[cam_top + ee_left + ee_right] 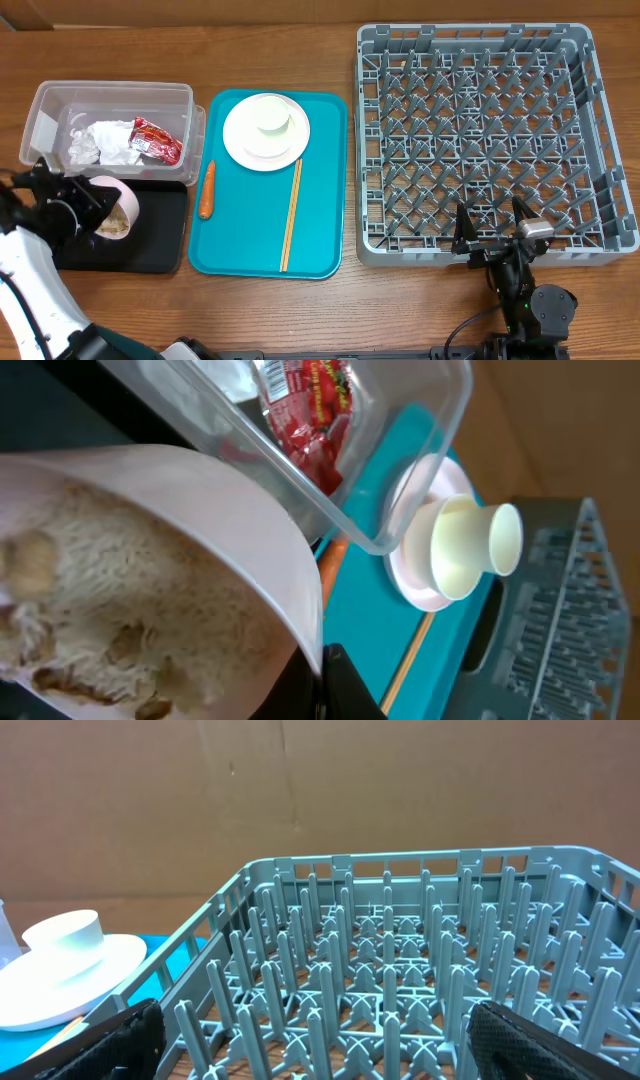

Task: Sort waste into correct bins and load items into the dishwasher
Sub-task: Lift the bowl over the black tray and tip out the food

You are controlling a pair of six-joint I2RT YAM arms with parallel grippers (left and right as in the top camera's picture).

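My left gripper (92, 208) is shut on the rim of a pale pink bowl (113, 210) holding rice and peanuts, tilted over the black tray (160, 240); the bowl fills the lower left of the left wrist view (150, 560). The clear tub (60, 105) holds a crumpled napkin (105, 142) and a red wrapper (157, 140); the wrapper shows in the left wrist view (310, 410). A carrot (207, 190), chopsticks (292, 214) and a white plate (240, 145) with a small cup and bowl (270, 115) lie on the teal tray (240, 250). My right gripper (492, 232) is open at the grey rack's front wall (450, 250).
The grey rack (400, 990) fills the right wrist view, with the plate, small cup and bowl (65, 955) at its left. In the left wrist view a small cup (500, 540) and bowl sit on the plate. Bare wood lies along the table's front edge.
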